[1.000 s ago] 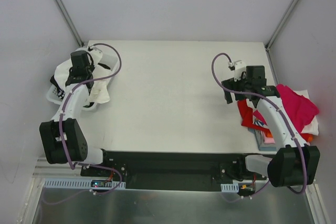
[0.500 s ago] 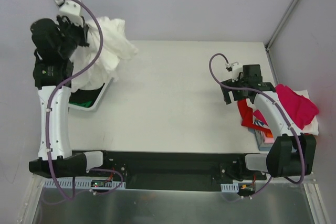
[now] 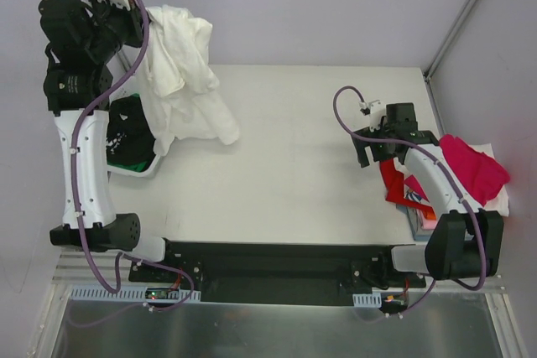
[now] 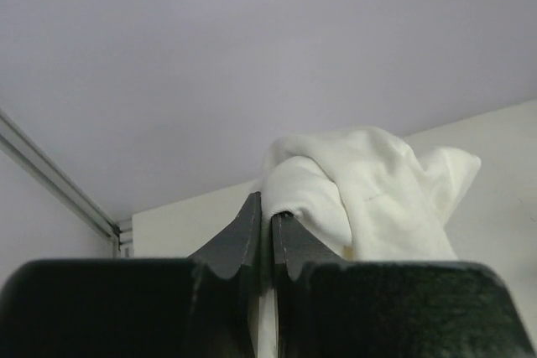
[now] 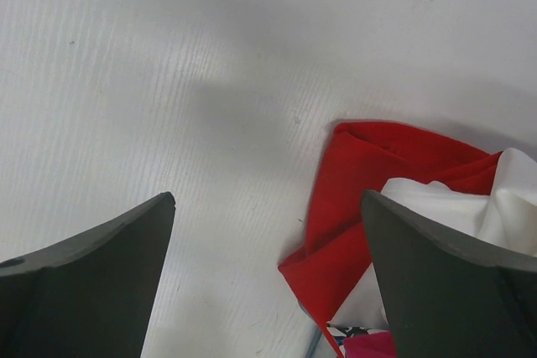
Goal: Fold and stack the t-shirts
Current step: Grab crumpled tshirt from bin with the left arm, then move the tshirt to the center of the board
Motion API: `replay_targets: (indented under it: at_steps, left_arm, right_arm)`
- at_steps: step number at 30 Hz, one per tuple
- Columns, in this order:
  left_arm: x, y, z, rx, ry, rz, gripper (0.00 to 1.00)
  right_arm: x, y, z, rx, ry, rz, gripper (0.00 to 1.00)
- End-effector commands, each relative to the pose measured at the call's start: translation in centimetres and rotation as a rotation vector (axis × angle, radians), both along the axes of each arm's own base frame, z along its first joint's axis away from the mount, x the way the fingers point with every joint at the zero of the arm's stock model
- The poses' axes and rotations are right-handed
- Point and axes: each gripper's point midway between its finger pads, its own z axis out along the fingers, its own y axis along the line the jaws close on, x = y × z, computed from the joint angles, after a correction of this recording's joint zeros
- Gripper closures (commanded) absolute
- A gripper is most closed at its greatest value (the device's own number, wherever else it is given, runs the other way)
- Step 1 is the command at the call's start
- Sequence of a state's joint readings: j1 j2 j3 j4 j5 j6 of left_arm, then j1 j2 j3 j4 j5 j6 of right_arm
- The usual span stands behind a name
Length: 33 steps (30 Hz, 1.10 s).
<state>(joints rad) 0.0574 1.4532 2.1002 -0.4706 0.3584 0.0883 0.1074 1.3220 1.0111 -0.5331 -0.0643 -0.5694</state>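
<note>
White t-shirt (image 3: 180,73) is held aloft above the basket (image 3: 138,169) by the clenched left gripper (image 3: 143,24). Lifting-out is judged in hand, and spreading on the bench (image 3: 294,140) is called for next. Left wrist: cloth is pinched. Right wrist: right gripper (image 5: 267,200) is shown released, empty.

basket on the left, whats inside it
A black t-shirt with some green shows in the white basket. The white t-shirt hanging from the left end effector covers its right side; anything under either cloth is hidden.
</note>
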Motion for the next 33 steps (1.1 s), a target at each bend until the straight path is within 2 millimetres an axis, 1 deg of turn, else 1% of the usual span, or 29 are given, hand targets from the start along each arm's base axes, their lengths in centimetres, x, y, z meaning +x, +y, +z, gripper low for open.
replay_targets:
  at_steps: [1, 2, 4, 6, 9, 11, 13, 16, 18, 19, 21, 22, 23, 24, 25, 27, 28, 31, 33]
  left_arm:
    - [-0.1, -2.4, -1.2, 0.007, 0.022, -0.111, 1.0]
    - [0.1, -2.8, -1.8, 0.007, 0.035, -0.119, 1.0]
    - [0.2, -3.6, -2.1, 0.007, 0.044, -0.15, 1.0]
    - [0.1, -4.1, -1.6, -0.02, 0.039, -0.175, 1.0]
    - [-0.1, -5.2, 1.1, -0.105, -0.008, -0.225, 1.0]
    - [-0.7, -5.8, 4.2, -0.131, -0.105, -0.265, 1.0]
    - [-1.7, -6.5, 6.6, -0.174, -0.155, -0.307, 1.0]
    - [-3.0, -7.4, 9.4, -0.225, -0.217, -0.376, 1.0]
    - [-3.6, -8.0, 10.3, -0.266, -0.23, -0.421, 1.0]
    - [-3.8, -9.2, 10.3, -0.281, -0.222, -0.468, 1.0]
    - [-4.5, -11.0, 10.0, -0.301, -0.186, -0.553, 1.0]
    - [-4.1, -11.8, 9.4, -0.31, -0.163, -0.587, 1.0]
    - [-4.3, -12.8, 8.9, -0.316, -0.138, -0.629, 1.0]
    - [-4.8, -14.1, 8.2, -0.318, -0.098, -0.699, 1.0]
    - [-4.7, -16.0, 7.0, -0.323, -0.051, -0.766, 1.0]
    - [-4.9, -17.9, 5.7, -0.331, 0.009, -0.844, 1.0]
    - [-5.1, -19.6, 4.5, -0.33, 0.052, -0.899, 1.0]
    - [-4.8, -21.1, 3.3, -0.31, 0.068, -0.93, 1.0]
    - [-4.5, -21.4, 3.0, -0.292, 0.053, -0.922, 1.0]
  right_arm:
    - [0.9, 0.0, 1.1, -0.012, -0.024, 0.004, 0.03]
    - [0.9, 0.0, 1.1, -0.012, -0.025, 0.002, 0.04]
    - [0.9, -0.1, 1.0, -0.013, -0.019, 0.001, 0.03]
    - [0.9, -0.1, 0.9, -0.017, -0.018, 0.002, 0.04]
    - [0.9, 0.0, 0.9, -0.016, -0.016, 0.002, 0.03]
    - [0.9, -0.1, 0.7, -0.017, -0.009, 0.001, 0.03]
    - [0.9, -0.2, 0.4, -0.019, -0.001, -0.001, 0.03]
    - [0.9, -0.2, 0.2, -0.022, 0.004, -0.001, 0.03]
    - [1.0, -0.2, 0.3, -0.023, 0.003, 0.0, 0.03]
    - [1.0, -0.2, 0.3, -0.024, 0.004, -0.003, 0.04]
    - [1.0, -0.2, 0.3, -0.025, 0.003, 0.0, 0.04]
    - [1.0, -0.2, 0.3, -0.025, 0.004, -0.001, 0.03]
    - [1.0, -0.2, 0.2, -0.028, 0.005, -0.002, 0.03]
    - [1.0, -0.3, 0.1, -0.029, 0.008, -0.002, 0.03]
    - [1.0, -0.3, 0.1, -0.031, 0.011, -0.001, 0.03]
    - [1.0, -0.3, 0.0, -0.033, 0.016, -0.002, 0.03]
    - [1.0, -0.4, -0.1, -0.035, 0.017, -0.003, 0.03]
    - [1.0, -0.4, -0.1, -0.034, 0.017, -0.002, 0.03]
    - [1.0, -0.3, -0.2, -0.035, 0.02, -0.002, 0.03]
